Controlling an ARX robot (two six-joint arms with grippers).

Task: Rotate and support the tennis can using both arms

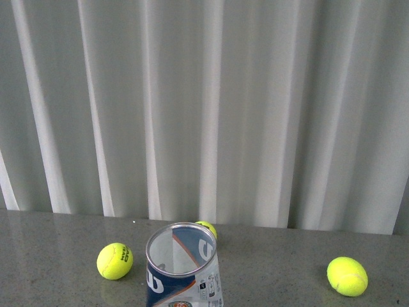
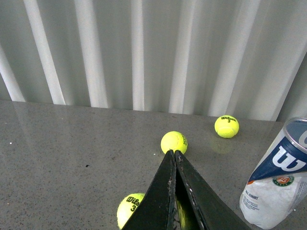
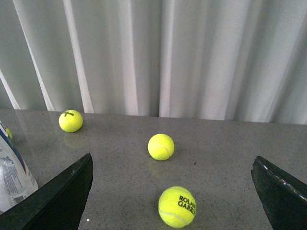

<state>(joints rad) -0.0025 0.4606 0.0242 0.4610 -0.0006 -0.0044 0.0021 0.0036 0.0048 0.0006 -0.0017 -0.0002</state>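
Observation:
The tennis can [image 1: 183, 272] stands on the grey table near the front edge, open metal rim up, leaning slightly, with a navy, white and red label. It also shows in the left wrist view [image 2: 278, 179] and as a sliver at the edge of the right wrist view [image 3: 12, 175]. My left gripper [image 2: 173, 153] is shut and empty, its tips pointing at a yellow ball [image 2: 173, 142]. My right gripper [image 3: 172, 163] is open wide and empty, with two yellow balls between its fingers [image 3: 67, 189]. Neither arm shows in the front view.
Yellow tennis balls lie loose on the table: one left of the can [image 1: 115, 261], one behind it [image 1: 206, 228], one at the right [image 1: 347, 275]. More balls show in the wrist views [image 2: 226, 126] [image 2: 129, 208] [image 3: 177, 206] [image 3: 160, 146] [image 3: 70, 120]. A white curtain [image 1: 204, 109] hangs behind the table.

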